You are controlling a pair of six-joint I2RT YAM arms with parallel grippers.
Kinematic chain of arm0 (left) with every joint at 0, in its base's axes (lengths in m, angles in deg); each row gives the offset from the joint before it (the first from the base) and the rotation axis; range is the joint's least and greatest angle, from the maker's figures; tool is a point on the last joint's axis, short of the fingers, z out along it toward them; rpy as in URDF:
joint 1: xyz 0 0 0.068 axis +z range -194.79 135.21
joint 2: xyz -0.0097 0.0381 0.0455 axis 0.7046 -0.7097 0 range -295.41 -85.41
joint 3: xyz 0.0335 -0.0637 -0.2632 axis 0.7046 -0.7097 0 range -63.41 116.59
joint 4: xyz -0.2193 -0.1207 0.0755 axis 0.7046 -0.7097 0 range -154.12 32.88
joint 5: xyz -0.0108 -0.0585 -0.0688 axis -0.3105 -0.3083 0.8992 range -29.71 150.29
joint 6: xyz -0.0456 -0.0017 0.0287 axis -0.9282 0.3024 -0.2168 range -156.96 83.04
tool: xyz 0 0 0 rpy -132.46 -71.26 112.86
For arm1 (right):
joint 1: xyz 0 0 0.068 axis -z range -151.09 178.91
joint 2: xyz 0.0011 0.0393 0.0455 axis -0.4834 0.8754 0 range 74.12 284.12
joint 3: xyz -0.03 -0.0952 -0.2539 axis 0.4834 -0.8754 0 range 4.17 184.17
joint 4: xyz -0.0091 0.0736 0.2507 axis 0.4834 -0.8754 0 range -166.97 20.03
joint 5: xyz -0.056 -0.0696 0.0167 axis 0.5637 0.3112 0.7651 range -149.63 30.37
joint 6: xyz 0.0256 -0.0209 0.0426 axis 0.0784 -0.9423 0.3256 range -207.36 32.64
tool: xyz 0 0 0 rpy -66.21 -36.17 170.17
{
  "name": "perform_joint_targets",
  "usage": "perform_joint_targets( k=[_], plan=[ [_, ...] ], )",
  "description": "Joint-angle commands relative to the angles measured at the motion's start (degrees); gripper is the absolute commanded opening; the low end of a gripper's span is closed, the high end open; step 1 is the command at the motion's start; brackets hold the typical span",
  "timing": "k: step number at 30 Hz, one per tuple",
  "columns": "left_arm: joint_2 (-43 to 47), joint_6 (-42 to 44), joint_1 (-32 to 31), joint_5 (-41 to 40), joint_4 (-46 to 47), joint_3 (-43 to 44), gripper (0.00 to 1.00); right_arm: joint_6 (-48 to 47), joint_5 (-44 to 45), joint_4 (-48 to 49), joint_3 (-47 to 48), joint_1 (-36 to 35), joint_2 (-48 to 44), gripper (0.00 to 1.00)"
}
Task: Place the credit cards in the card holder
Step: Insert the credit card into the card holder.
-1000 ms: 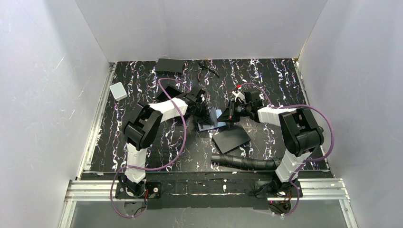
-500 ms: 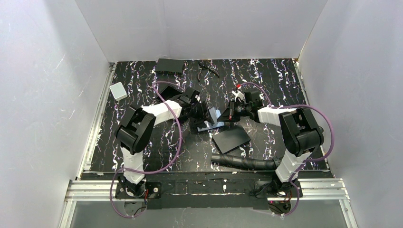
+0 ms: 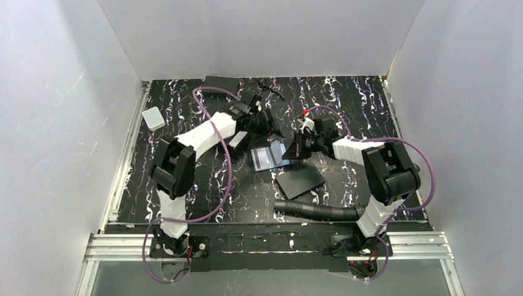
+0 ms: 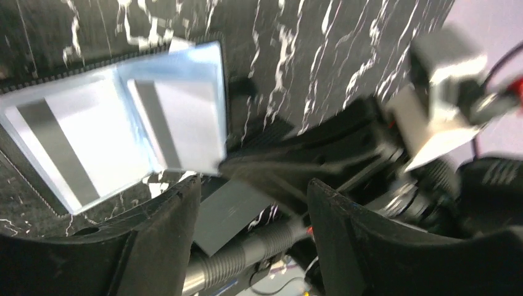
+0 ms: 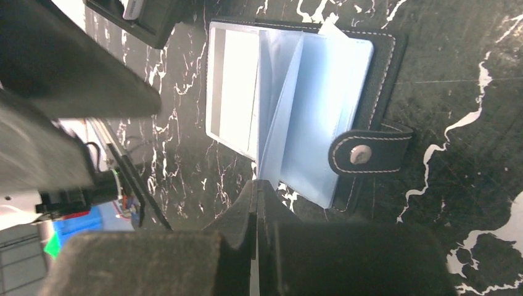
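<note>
Card holder [image 5: 383, 74] lies open, black with a snap tab [image 5: 364, 154], right claw [image 5: 256, 185] pinching one pale-blue sleeve [image 5: 290, 105], left claw [image 4: 251, 182] gaping.

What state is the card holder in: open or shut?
Open: the card holder lies spread, clear sleeves exposed, snap tab unfastened.

Motion smear softens the left wrist view: the right arm [image 4: 370, 154], beside the card holder [image 4: 117, 132], reads only as streaks, and the holder's own edges blur. The left fingers [image 4: 154, 246], nearer the lens than the holder, are cut off by the bottom edge and cover much of the black sheet [image 4: 231, 213] and the hose [image 4: 247, 262]. In the right wrist view, a clear leaf [image 5: 277, 123] rising from the holder disappears between the right fingers [image 5: 123, 265], themselves cropped at the bottom edge. Print on the credit cards [image 4: 55, 154] inside the holder is too small to read.
</note>
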Motion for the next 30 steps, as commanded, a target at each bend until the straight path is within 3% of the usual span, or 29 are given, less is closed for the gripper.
perform_joint_targets(
  k=[1,6,9,12,18,25,30],
  plan=[
    [-6.00,-1.63,-1.01,-11.14,-16.85,14.06,0.63,-4.91,4.02,-3.60,3.06,-1.58,-3.90,0.01],
    [-13.69,-0.58,-3.02,-18.86,-29.90,26.61,0.63,-5.92,4.90,-4.40,3.48,-1.94,-4.44,0.01],
    [-15.81,-0.89,-3.49,-22.83,-33.82,29.66,0.61,-6.12,5.15,-4.56,3.63,-2.06,-4.65,0.01],
    [-16.03,-0.59,-3.92,-25.60,-34.06,30.57,0.59,-6.19,5.17,-4.42,3.51,-2.16,-4.79,0.01],
    [-19.02,-0.36,-4.37,-23.78,-34.58,33.48,0.56,-6.21,5.17,-4.53,3.65,-2.41,-4.81,0.01],
    [-21.06,0.61,-4.89,-24.30,-34.78,35.85,0.65,-6.47,5.32,-4.84,3.97,-2.75,-4.90,0.01],
    [-22.32,1.33,-5.12,-25.43,-35.46,37.26,0.56,-6.51,5.25,-5.01,4.20,-2.86,-4.97,0.01]
  ],
)
